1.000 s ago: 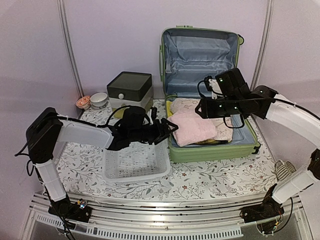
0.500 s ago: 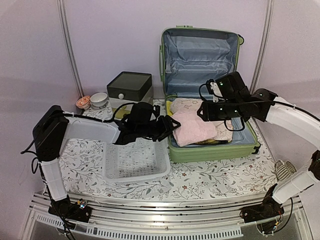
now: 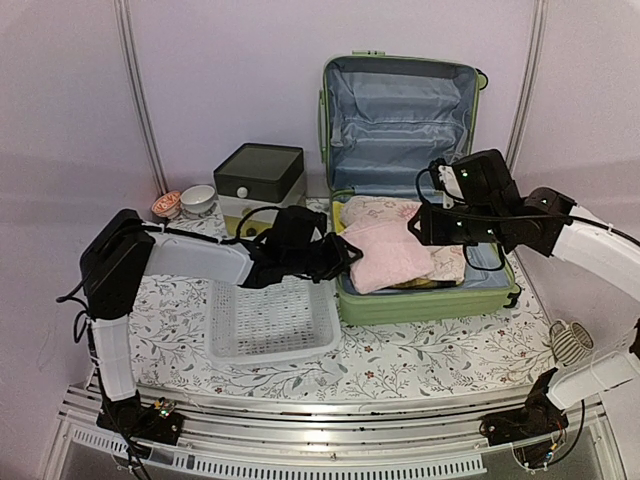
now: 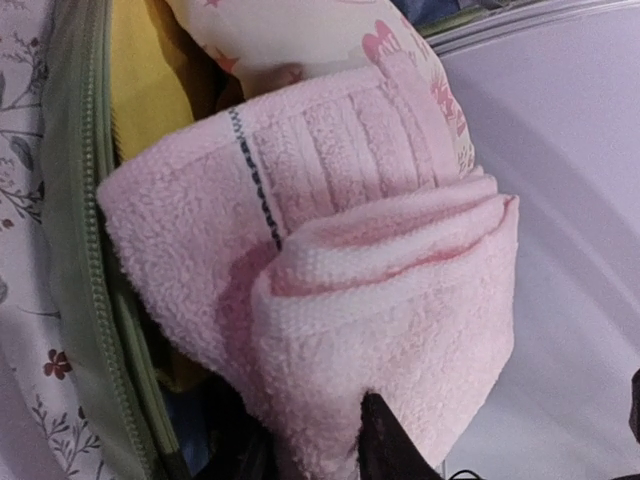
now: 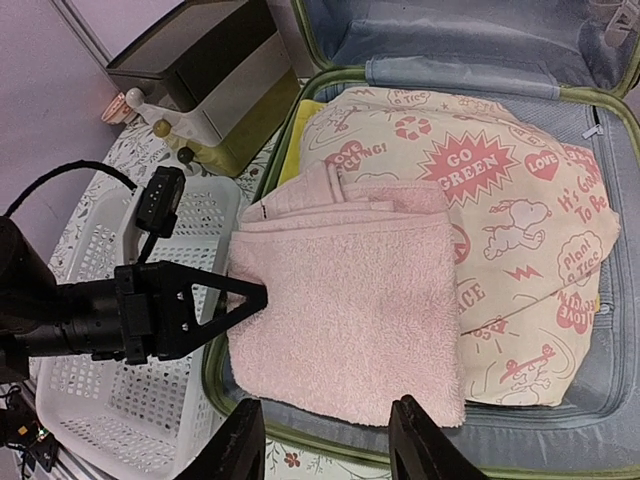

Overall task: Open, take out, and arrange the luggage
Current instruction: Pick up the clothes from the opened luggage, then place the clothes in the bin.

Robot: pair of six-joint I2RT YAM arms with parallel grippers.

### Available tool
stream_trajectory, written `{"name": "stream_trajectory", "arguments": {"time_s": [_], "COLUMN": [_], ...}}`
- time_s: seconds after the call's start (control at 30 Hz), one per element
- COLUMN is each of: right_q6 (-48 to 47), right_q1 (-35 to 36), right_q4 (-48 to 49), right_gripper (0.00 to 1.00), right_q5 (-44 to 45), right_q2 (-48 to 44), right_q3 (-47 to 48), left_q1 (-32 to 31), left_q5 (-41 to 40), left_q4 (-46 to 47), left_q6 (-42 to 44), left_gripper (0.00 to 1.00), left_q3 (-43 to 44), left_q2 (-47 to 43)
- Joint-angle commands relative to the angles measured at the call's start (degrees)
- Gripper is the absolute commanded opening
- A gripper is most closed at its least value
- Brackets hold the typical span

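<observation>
The cream cloth [image 5: 520,190] in the luggage [image 5: 450,30] reads "GO GREEN", "LOVE" and "plant a tree".

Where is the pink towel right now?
Top view, just right of centre: the pink towel lies in the lower half of the luggage, atop the printed cream cloth, at the left rim beside the white basket, left hand at its edge.

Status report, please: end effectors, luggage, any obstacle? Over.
Left end effector at edge of pink towel, grip unclear. Right end effector open, above towel. Luggage open, packed. No obstacle seen.
</observation>
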Motion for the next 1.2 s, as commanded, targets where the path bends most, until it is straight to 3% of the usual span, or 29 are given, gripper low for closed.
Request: {"name": "stream_trajectory", "arguments": {"time_s": [0.0,0.2,0.67,0.83,1.17], "right_q6": [1.0,0.9,0.8,0.9,0.9], "right_q1": [-0.4,-0.4,-0.4,-0.5,-0.4], "right_q4": [2.6,2.3,2.5,2.2,2.8], "right_gripper": [0.43,0.43,0.43,0.43,0.43], "right_q5": [0.8,1.2,0.8,0.4,-0.8], "right_q2": [-3.6,-4.3,-3.9,-3.7,-3.0], "right_q3": [-2.1,-2.9,-3.2,-3.5,-3.6], "left_q1": [-0.9,-1.0,0.1,2.9,13.4], "left_q5": [-0.5,-3.9,-2.9,-0.2,6.0], "left_q4": [-1.4,-4.1,-15.3,-24.3,-32.4], "left_q6": [1.5,4.8,12.3,15.1,23.4], "left_gripper": [0.21,0.0,0.0,0.0,0.0], "left_q3": [1.1,2.3,3.5,2.6,-12.4], "left_q2": [2.3,-1.1,-12.1,-16.6,-30.9]}}
